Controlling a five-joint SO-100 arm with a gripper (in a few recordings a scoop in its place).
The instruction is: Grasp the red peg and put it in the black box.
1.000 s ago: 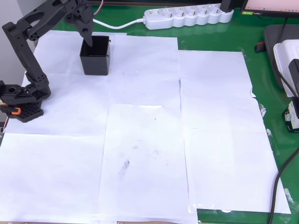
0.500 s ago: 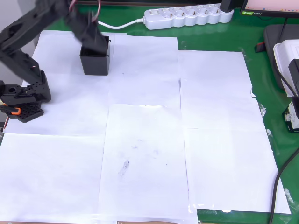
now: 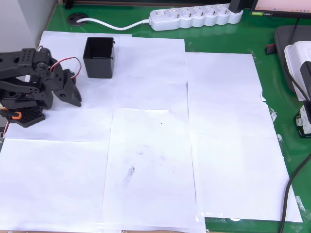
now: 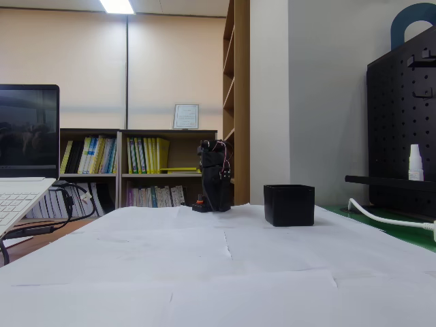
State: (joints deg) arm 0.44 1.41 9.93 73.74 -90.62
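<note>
The black box stands upright on the white paper at the back left, and its inside looks dark. In the fixed view the black box sits right of the arm. The red peg is out of view. My gripper is folded back over the arm's base, left of and a little nearer than the box, and apart from it. Its fingers lie together with nothing visible between them. In the fixed view the folded arm stands upright at the back edge of the paper.
White paper sheets cover the green table. A white power strip and its cable lie along the back edge. Dark gear and a white case sit at the right edge. A laptop stands at the left in the fixed view.
The arm has pulled away from above the black box and folded down to the left over its base. The box has not moved.
</note>
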